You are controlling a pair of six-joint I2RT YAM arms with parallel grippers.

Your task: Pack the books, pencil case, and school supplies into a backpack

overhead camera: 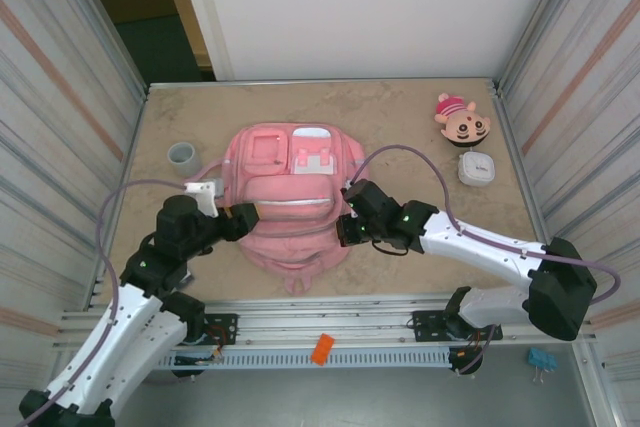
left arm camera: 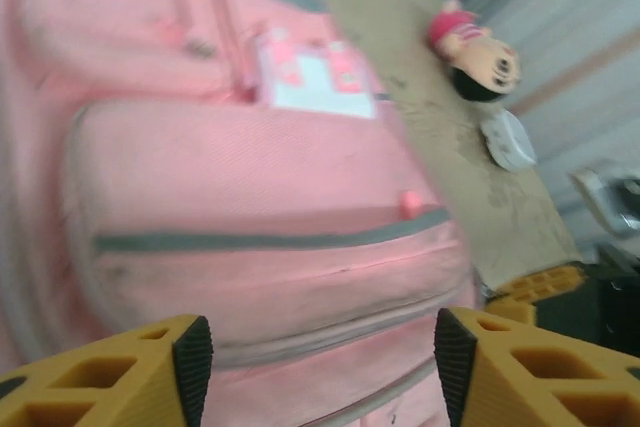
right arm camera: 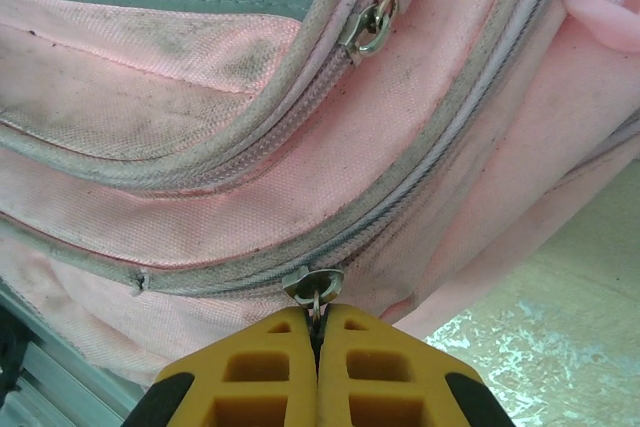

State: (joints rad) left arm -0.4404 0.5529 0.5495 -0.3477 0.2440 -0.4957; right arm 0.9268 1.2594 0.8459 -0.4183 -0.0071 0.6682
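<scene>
The pink backpack (overhead camera: pixel 290 197) lies flat on the table with its front pockets up. My left gripper (overhead camera: pixel 245 219) hovers at its left side, open. In the left wrist view, pink fabric and zip strips of the backpack (left arm camera: pixel 260 177) run across the gap of the left gripper (left arm camera: pixel 315 357), and nothing is held. My right gripper (overhead camera: pixel 345 227) is at the backpack's right side. It is the right gripper (right arm camera: pixel 317 322) that is shut on a metal zipper pull (right arm camera: pixel 314 287) of the outer zip on the backpack (right arm camera: pixel 300 147). The books, pencil case and school supplies are out of view.
A grey cup (overhead camera: pixel 183 155) stands left of the backpack. A plush head (overhead camera: pixel 462 120) and a white rounded-square box (overhead camera: pixel 477 168) lie at the back right. A second zipper pull (right arm camera: pixel 372 22) hangs higher on the bag. Walls close in both sides.
</scene>
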